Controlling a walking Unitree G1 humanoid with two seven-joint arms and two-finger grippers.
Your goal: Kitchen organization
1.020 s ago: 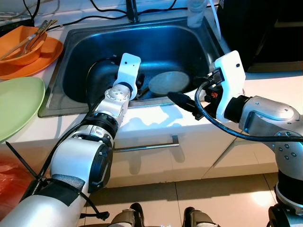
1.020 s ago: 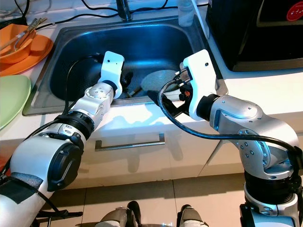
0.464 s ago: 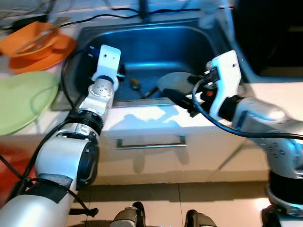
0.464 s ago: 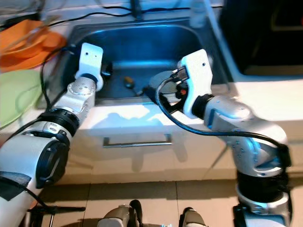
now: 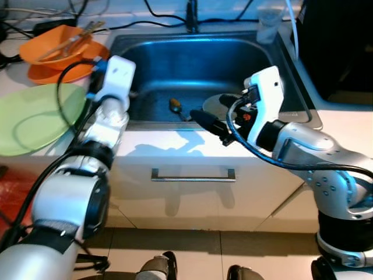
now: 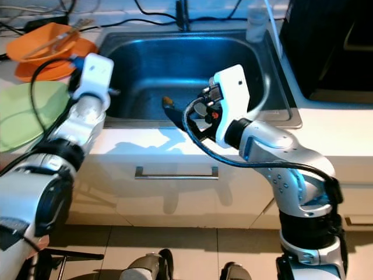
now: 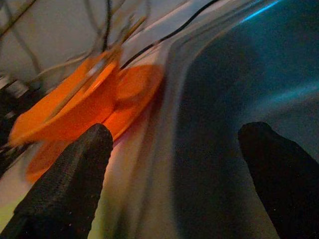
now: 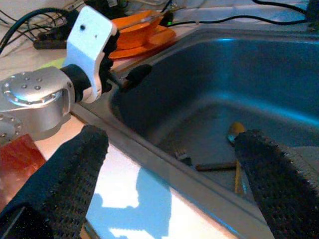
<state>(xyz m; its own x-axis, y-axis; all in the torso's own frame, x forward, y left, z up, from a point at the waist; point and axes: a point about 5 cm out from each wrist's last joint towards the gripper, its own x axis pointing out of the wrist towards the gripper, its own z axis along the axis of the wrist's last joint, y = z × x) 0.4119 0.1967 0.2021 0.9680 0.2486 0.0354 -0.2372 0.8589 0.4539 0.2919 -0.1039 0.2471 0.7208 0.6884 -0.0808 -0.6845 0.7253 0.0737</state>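
I had the left end effector (image 7: 172, 164) at the sink's (image 5: 175, 61) left rim, fingers spread with nothing between them. Just beyond it on the bench (image 5: 175, 143) sat the orange bowl (image 7: 70, 109) on an orange plate (image 7: 132, 94), with chopsticks (image 5: 73, 41) resting in the bowl; a green plate (image 5: 35, 116) lay nearer me. The right end effector (image 8: 172, 164) hovered over the sink's front edge, also open and empty. Ahead of it, down in the basin, lay a spoon (image 8: 234, 137) and a fork (image 8: 182, 158), beside a grey dish (image 5: 221, 104).
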